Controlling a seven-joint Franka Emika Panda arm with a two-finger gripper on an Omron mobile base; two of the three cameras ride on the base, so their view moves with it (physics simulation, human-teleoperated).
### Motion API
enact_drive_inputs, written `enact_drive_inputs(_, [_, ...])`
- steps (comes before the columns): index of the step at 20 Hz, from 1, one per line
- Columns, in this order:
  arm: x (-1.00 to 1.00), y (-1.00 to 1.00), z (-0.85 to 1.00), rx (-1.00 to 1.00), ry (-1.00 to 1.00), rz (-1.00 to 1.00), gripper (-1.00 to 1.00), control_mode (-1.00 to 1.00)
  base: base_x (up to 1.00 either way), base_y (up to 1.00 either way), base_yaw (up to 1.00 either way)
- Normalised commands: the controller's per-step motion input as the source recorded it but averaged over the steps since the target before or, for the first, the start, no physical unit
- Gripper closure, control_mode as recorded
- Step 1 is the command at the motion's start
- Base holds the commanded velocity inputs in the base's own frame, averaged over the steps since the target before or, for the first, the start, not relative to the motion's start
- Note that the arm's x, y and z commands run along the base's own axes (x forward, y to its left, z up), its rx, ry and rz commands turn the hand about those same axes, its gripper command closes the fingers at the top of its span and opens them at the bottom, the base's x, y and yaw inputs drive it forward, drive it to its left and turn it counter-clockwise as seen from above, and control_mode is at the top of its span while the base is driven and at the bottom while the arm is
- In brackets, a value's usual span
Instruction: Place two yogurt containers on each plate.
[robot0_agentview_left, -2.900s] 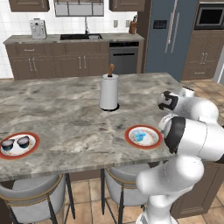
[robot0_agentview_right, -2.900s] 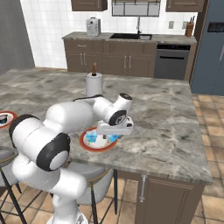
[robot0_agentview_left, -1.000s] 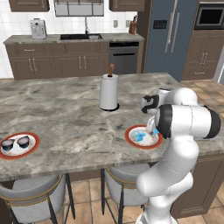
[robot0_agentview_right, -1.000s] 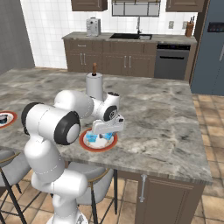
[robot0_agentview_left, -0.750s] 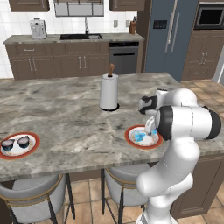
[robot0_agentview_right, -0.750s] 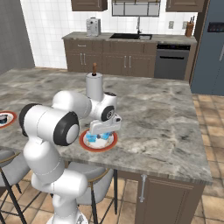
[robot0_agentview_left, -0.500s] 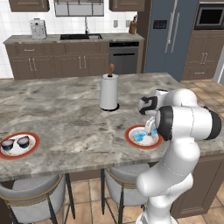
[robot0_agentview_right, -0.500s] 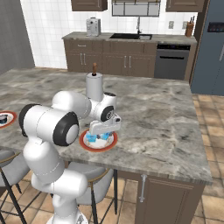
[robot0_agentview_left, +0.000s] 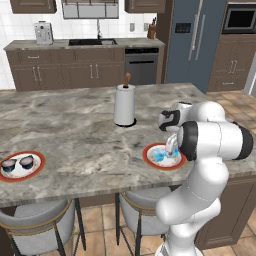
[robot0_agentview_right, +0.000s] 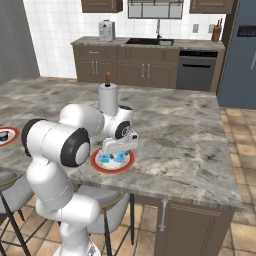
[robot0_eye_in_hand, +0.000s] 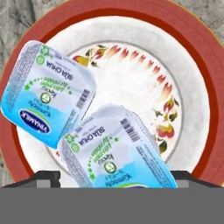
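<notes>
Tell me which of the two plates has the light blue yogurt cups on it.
The plate right under the gripper, near the island's front edge. It carries two light blue cups; the other plate, far off along the counter, holds two dark ones.

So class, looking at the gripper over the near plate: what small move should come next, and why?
Probably open and lift straight up. Both light blue cups already lie on the near plate, and the far plate holds the two dark cups. The gripper sits low around the nearer blue cup; whether it has let go is unclear.

Marble island counter (robot0_agentview_left: 75, 135) carries two plates (robot0_agentview_left: 150, 161) (robot0_agentview_left: 36, 167) and a paper-towel roll (robot0_agentview_left: 124, 105)
</notes>
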Motion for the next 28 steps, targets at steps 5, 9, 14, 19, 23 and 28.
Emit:
enact_drive_inputs(5, [0.01,0.0,-0.19,0.0,-0.03,0.01,-1.0,-1.0,0.0,0.0,0.0])
enact_drive_inputs(9, [0.01,0.0,-0.04,0.0,-0.04,0.04,-1.0,-1.0,0.0,0.0,0.0])
enact_drive_inputs(14, [-0.03,0.0,0.54,0.0,-0.06,0.08,-1.0,-1.0,0.0,0.0,0.0])
enact_drive_inputs(19, [-0.29,0.0,0.66,0.0,-0.1,0.07,-1.0,-1.0,0.0,0.0,0.0])
enact_drive_inputs(23, [-0.5,0.0,0.56,0.0,-0.13,0.03,-1.0,-1.0,0.0,0.0,0.0])
enact_drive_inputs(28, [-0.95,0.0,0.41,0.01,-0.38,0.03,-1.0,-1.0,0.0,0.0,0.0])
